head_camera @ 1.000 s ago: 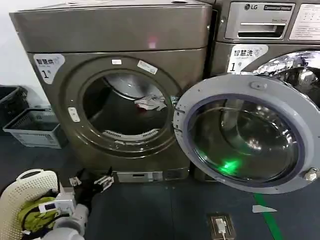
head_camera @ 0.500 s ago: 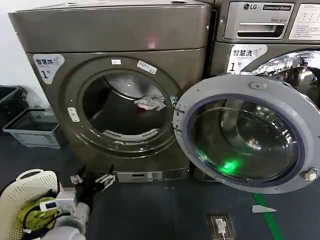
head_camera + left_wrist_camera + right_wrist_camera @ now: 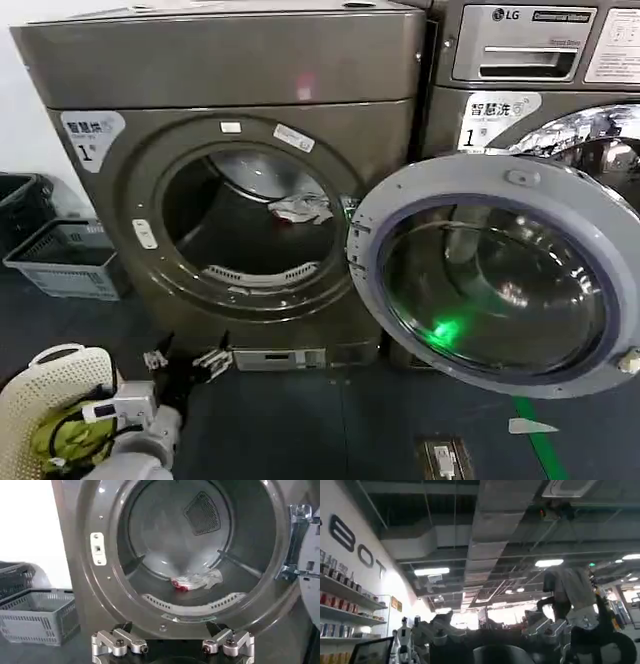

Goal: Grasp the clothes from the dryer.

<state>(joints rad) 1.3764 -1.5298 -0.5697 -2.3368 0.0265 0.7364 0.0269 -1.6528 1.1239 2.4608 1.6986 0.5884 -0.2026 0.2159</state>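
The dryer [image 3: 230, 70] stands at left, bronze-grey, with its grey-rimmed glass door [image 3: 500, 270] swung open to the right. The clothes [image 3: 300, 208], a small white-grey bundle with a red bit, lie inside the drum toward its right side, and the left wrist view looks straight in at the clothes [image 3: 195, 581]. My left gripper [image 3: 185, 358] hovers well above the floor in front of the dryer, open and empty; the wrist view puts the left gripper [image 3: 172, 649] below the porthole's rim. My right gripper [image 3: 492, 640] is aimed up at the ceiling, open and holding nothing.
Grey crates [image 3: 65, 258] sit on the floor left of the dryer. A white perforated basket [image 3: 45, 385] holding a yellow-green cloth [image 3: 65, 435] is beside my left arm. The LG machine [image 3: 520, 60] stands behind the open door. A floor socket [image 3: 445, 458] lies at front right.
The head view has shifted slightly. The left gripper keeps its place before the dryer, still open; the clothes have not moved.
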